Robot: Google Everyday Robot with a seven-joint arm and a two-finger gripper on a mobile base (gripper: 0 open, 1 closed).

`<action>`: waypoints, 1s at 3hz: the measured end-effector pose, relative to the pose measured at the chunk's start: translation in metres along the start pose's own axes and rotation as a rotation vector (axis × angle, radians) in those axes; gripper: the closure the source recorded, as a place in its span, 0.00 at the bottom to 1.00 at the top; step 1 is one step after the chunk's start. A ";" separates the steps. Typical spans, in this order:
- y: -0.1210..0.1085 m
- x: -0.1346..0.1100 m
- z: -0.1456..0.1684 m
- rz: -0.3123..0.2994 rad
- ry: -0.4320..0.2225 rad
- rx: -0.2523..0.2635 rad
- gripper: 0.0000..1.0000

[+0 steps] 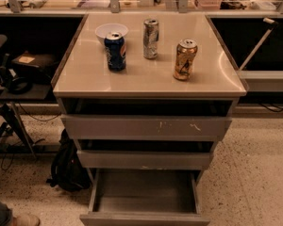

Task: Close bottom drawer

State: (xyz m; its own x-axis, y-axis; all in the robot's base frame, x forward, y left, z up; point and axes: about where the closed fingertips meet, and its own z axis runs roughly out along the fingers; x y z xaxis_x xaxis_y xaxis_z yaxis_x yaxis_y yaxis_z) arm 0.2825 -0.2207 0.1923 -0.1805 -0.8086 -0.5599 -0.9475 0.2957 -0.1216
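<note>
The bottom drawer [144, 194] is the lowest of the grey cabinet's three drawers. It is pulled far out toward me, and its grey inside is empty. Its flat front [144, 219] sits at the lower edge of the camera view. Above it are the plain middle drawer [145, 160] and the top drawer [146, 127] with yellowish scratch marks. Both stick out slightly. The gripper is not in view.
On the cabinet top [85, 79] stand a blue can [115, 51], a silver can [151, 38], a gold can [185, 59] and a white bowl [111, 31]. A black backpack [68, 166] leans against the cabinet's left side. A shoe [23, 219] shows at the bottom left.
</note>
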 end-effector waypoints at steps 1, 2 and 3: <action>0.002 0.001 0.001 0.001 -0.001 0.004 0.00; 0.011 0.016 0.017 -0.017 -0.029 0.020 0.00; 0.020 0.024 0.058 -0.038 -0.110 -0.010 0.00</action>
State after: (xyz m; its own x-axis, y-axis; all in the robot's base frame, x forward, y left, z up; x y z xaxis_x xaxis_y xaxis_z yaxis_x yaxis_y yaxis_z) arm 0.2748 -0.2051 0.1287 -0.1152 -0.7580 -0.6420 -0.9557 0.2608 -0.1365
